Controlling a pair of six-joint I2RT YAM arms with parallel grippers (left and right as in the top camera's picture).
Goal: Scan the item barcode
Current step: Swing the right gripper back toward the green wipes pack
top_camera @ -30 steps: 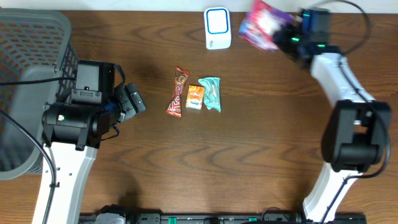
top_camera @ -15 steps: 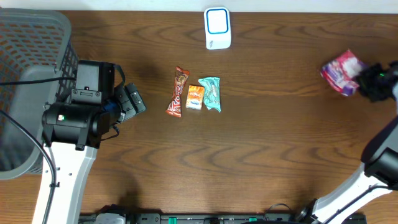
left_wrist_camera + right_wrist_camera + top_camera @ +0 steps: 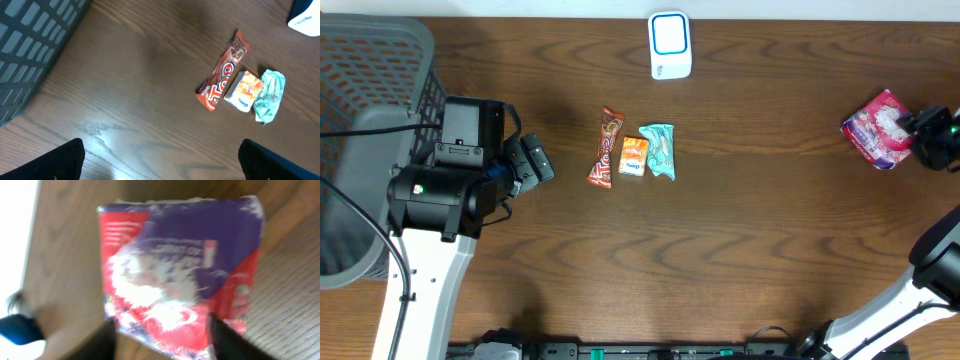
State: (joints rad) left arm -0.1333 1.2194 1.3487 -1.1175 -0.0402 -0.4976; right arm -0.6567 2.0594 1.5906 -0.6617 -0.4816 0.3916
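Pink-and-purple foil snack packet [image 3: 878, 129] has moved from the white barcode scanner [image 3: 670, 45] at 12 o'clock to the bench [image 3: 770, 250] edge at 3 o'clock (scan presumably complete). Right jaws [image 3: 923, 136] are open above it, having let it go. Left jaws [image 3: 162, 162] stand released.

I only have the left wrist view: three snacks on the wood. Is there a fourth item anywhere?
Observer: Yes, a pink and purple packet lies near the right edge of the table.
Operator: Is the right gripper near it?
Observer: The right gripper is just beside it, its open fingers above the packet's edge; grip released.
Operator: And the scanner?
Observer: The white scanner stands at the far edge, well left of the packet.
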